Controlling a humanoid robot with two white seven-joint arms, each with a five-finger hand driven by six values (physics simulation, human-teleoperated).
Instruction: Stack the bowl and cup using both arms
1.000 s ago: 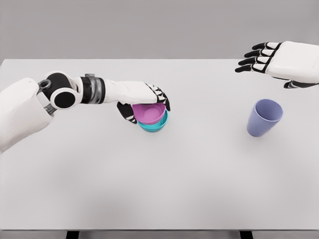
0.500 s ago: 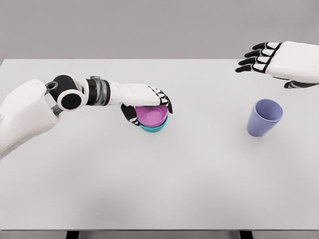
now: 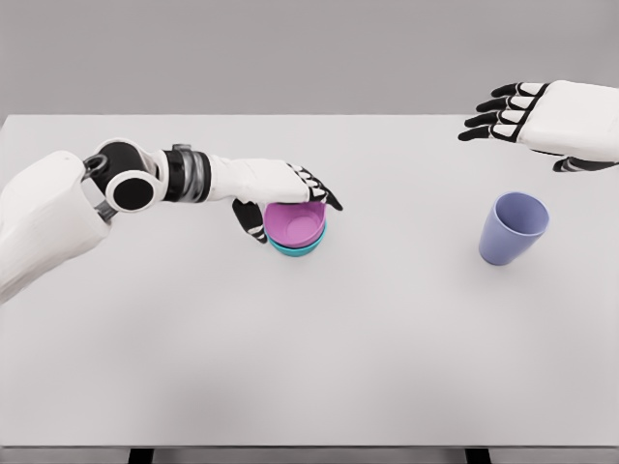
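Bare tabletop (image 3: 387, 338) separates the stacked bowls (image 3: 296, 227) from the cup (image 3: 513, 228); left hand (image 3: 285, 193) crowds the bowls.

White table (image 3: 309, 367) seen from above, gray wall behind. Left of center, pink bowl (image 3: 295, 221) nested inside teal bowl (image 3: 296, 247), with left hand (image 3: 282, 196) reaching in from the left, fingers extended over the far rim of the pink bowl and thumb down beside its near left side; contact with the bowl not clear. Toward the right, upright lavender cup (image 3: 514, 228) standing alone, well apart from the bowls, and right hand (image 3: 537, 114) hovering above and behind it, fingers spread, holding nothing.
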